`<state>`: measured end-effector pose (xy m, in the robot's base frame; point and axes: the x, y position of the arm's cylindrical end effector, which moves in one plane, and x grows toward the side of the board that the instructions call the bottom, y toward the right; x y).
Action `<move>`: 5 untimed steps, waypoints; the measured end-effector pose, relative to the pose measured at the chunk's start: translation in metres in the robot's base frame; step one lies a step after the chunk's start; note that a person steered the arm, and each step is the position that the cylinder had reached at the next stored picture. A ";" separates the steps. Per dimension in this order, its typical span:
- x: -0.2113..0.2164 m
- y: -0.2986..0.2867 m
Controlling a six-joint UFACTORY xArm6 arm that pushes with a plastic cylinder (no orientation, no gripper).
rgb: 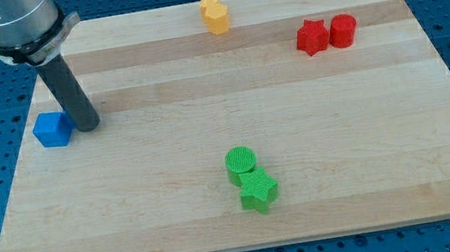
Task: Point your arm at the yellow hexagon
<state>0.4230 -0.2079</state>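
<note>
Two yellow blocks sit touching at the board's top centre; the lower one looks like the yellow hexagon (pixel 217 21), and the yellow block (pixel 208 3) behind it has a shape I cannot make out. My tip (pixel 87 126) rests at the board's left side, just right of a blue cube (pixel 52 129) and touching or nearly touching it. The yellow hexagon lies far to the upper right of my tip.
A red star (pixel 311 37) and a red cylinder (pixel 342 31) sit side by side at the upper right. A green cylinder (pixel 240 162) and a green star (pixel 258 191) touch at the bottom centre. The wooden board (pixel 368 122) lies on a blue perforated table.
</note>
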 end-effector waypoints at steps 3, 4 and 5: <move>-0.008 -0.001; -0.008 -0.001; -0.008 0.016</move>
<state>0.4150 -0.1923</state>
